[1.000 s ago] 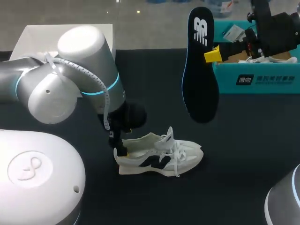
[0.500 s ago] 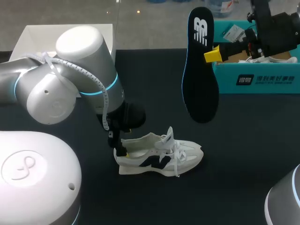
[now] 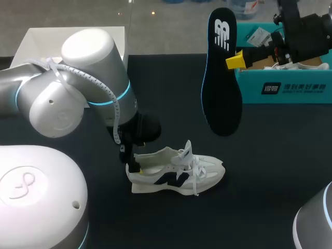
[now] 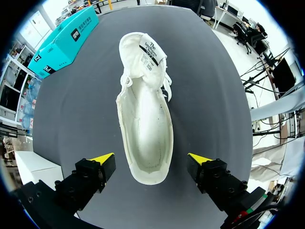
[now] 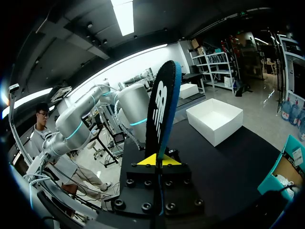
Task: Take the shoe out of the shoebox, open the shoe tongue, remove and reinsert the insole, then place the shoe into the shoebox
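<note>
White shoe (image 3: 176, 174) sits upright on the black bench (image 3: 270, 155), tongue folded open. Left fingers (image 4: 102, 158) are spread wide either side of the shoe's heel, not touching it. Right fingers (image 5: 145, 161) are pinched on the black insole (image 3: 221, 72), which hangs on end above and beyond the shoe. Teal shoebox (image 3: 290, 88) stands well beyond the shoe.

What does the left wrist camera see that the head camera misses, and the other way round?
Only the left wrist view looks straight down into the shoe: its inside is bare, the tongue is pulled forward, and the left gripper stands open with one finger either side of the heel. Only the head view shows the black insole hanging in the air, pinched by the right gripper. Both show the white shoe, the teal shoebox and the dark table.
</note>
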Motion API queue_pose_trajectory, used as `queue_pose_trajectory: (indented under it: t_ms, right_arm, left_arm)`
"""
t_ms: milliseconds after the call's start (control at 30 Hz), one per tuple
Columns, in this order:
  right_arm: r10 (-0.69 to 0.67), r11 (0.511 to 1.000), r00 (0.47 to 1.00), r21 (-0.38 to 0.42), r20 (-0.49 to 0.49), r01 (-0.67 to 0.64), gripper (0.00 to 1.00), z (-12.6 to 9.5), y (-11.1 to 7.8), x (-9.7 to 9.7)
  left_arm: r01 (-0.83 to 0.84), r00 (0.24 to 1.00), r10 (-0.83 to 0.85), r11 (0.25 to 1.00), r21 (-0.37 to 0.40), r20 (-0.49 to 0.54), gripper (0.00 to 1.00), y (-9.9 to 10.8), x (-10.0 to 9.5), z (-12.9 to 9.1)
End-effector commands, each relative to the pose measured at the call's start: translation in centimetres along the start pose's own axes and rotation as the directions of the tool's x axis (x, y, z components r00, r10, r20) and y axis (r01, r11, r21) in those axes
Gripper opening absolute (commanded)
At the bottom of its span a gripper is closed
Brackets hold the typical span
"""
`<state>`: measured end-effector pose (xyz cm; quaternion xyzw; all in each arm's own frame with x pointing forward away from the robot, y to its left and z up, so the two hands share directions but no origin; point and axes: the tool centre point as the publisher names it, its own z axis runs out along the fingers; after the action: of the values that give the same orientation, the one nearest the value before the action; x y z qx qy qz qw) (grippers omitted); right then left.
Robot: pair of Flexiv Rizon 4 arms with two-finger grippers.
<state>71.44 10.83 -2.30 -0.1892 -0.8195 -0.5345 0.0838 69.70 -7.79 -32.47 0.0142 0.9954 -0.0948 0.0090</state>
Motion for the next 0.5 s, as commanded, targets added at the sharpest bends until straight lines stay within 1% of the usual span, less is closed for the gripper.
queue_pose_trajectory:
  t_ms: [33,200,233,267,367,400,433,500]
  right_arm:
    - [0.001,1.0,1.0,0.003,0.0,-0.001,0.0,0.2,0.1,-0.1]
    - [0.001,1.0,1.0,0.003,0.0,-0.001,0.0,0.2,0.1,-0.1]
    - [0.001,1.0,1.0,0.003,0.0,-0.001,0.0,0.2,0.1,-0.1]
    - [0.001,1.0,1.0,0.003,0.0,-0.001,0.0,0.2,0.1,-0.1]
    - [0.001,1.0,1.0,0.003,0.0,-0.001,0.0,0.2,0.1,-0.1]
    - [0.001,1.0,1.0,0.003,0.0,-0.001,0.0,0.2,0.1,-0.1]
    - [0.001,1.0,1.0,0.003,0.0,-0.001,0.0,0.2,0.1,-0.1]
    - [0.001,1.0,1.0,0.003,0.0,-0.001,0.0,0.2,0.1,-0.1]
  left_arm:
    - [-0.007,1.0,0.007,1.0,-0.001,-0.003,1.0,-1.0,-1.0,0.0]
    - [-0.024,1.0,0.024,1.0,0.019,-0.009,1.0,-2.6,-2.8,0.7]
    - [-0.026,1.0,0.026,1.0,0.01,0.004,1.0,-3.0,-3.0,0.9]
    - [-0.029,1.0,0.028,0.999,0.018,0.009,1.0,-3.2,-3.3,1.1]
    - [-0.035,0.999,0.034,0.999,0.028,0.014,1.0,-4.2,-4.0,2.1]
    - [-0.039,0.999,0.039,0.999,0.038,0.001,1.0,-4.6,-4.3,2.5]
    - [-0.034,0.999,0.033,0.998,0.045,0.019,1.0,-4.9,-4.4,2.7]
    - [-0.032,0.999,0.032,0.998,0.055,0.001,1.0,-5.5,-4.7,3.5]
